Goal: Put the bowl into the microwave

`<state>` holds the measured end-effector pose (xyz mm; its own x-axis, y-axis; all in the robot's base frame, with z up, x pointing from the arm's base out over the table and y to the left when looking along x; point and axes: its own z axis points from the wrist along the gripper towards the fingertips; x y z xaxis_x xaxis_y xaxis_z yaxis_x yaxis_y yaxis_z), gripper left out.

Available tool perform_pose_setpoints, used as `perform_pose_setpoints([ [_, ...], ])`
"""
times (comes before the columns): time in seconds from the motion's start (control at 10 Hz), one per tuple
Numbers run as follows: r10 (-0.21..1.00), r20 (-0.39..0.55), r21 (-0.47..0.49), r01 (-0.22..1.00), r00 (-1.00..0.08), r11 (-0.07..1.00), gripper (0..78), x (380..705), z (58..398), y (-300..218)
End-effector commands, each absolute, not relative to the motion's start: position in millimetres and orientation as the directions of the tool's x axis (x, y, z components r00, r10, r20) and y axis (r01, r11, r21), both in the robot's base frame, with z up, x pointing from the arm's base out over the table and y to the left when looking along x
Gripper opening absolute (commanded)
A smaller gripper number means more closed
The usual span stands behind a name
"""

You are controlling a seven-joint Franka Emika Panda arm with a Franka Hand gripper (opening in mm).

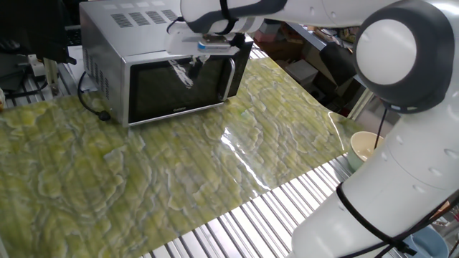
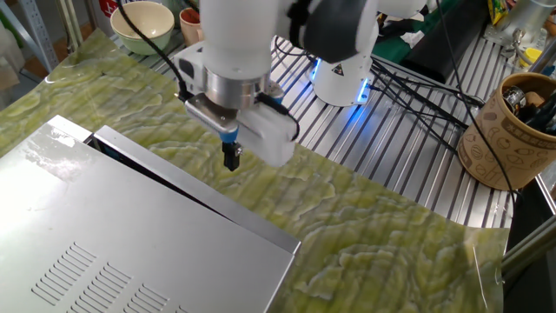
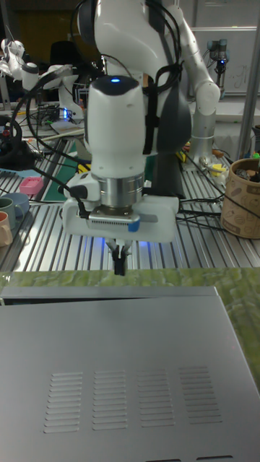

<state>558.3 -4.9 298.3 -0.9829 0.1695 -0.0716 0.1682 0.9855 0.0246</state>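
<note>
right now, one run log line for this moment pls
stage: at microwave door | gripper: shut, empty, by top front edge of microwave | door: looks slightly ajar | light-blue bowl: not clearly seen | cream bowl: at table edge

one fixed view front-high, other rear-high, tall rear-close, all share microwave (image 1: 161, 61)

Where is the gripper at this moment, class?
In one fixed view the gripper hangs in front of the microwave door's upper edge, near its right end; in the other fixed view it sits just beyond the top's front edge.
</note>
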Motion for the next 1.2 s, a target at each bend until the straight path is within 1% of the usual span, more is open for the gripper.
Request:
perform_pose_setpoints([
  [0.1,0.169,-0.054,-0.029,0.171,-0.984,0.985,1.1,574,303,-18],
  [0.4,0.117,-0.055,-0.042,0.120,-0.992,0.992,1.1,599,297,-50],
  [0.7,0.101,-0.041,-0.060,0.103,-0.994,0.993,1.1,597,299,-66],
  [0.9,0.087,-0.040,-0.063,0.090,-0.995,0.994,1.1,602,301,-73],
  [1.1,0.039,-0.030,-0.063,0.041,-0.999,0.997,1.1,614,309,-96],
  [1.2,0.044,-0.031,-0.072,0.046,-0.999,0.996,1.1,617,310,-99],
])
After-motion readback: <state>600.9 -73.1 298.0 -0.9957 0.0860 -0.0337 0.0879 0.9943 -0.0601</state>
